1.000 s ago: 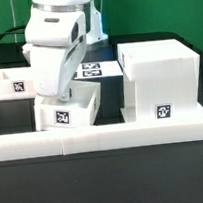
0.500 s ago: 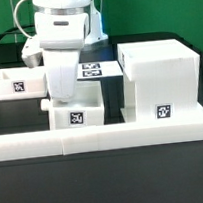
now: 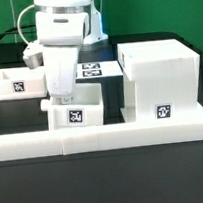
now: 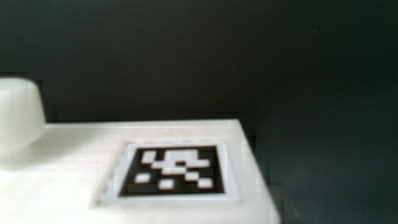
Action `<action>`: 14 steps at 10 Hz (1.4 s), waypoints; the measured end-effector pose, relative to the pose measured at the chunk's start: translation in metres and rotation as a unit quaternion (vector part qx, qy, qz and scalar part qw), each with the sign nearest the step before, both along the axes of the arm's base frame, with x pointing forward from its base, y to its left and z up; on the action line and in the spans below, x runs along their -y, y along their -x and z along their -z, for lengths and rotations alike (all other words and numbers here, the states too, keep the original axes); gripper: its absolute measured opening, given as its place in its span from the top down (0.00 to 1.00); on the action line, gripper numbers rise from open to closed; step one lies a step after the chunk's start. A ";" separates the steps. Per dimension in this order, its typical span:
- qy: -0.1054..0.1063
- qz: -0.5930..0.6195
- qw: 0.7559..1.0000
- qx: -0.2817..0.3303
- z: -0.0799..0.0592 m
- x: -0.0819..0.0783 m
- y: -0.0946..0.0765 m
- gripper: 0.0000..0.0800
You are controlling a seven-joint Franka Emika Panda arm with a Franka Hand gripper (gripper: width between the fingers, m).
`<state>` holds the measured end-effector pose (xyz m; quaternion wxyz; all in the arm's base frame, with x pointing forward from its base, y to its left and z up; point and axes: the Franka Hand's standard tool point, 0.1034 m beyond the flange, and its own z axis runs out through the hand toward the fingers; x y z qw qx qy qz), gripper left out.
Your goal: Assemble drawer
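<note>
Black tabletop [image 3: 18, 198] lies under everything; the first tray [image 3: 16, 86] sits well apart from the housing [image 3: 160, 79], towards the exterior view's left; the second tray [image 3: 79, 114], tag forward, stands near the housing on that same side; my gripper [image 3: 59, 98] hangs at this tray's edge farthest from the housing; whether my fingers are clamped or spread I cannot tell.

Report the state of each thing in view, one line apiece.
Large white cube-like housing: upright, both trays outside it.
Left small white plastic tray: on the table, untouched.
Middle small white plastic tray: on the table, under the gripper.
Robot gripper: down on the middle tray; open or shut cannot be told.
</note>
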<state>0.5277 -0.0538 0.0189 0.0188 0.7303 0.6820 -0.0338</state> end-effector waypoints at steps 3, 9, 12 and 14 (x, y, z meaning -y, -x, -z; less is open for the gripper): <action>-0.004 0.030 1.000 0.003 0.001 -0.016 -0.006 0.95; -0.009 0.039 0.999 0.011 0.002 -0.028 -0.012 0.95; -0.008 0.042 0.999 -0.007 0.003 -0.026 -0.009 0.95; -0.008 0.043 0.999 -0.006 0.002 -0.024 -0.009 0.95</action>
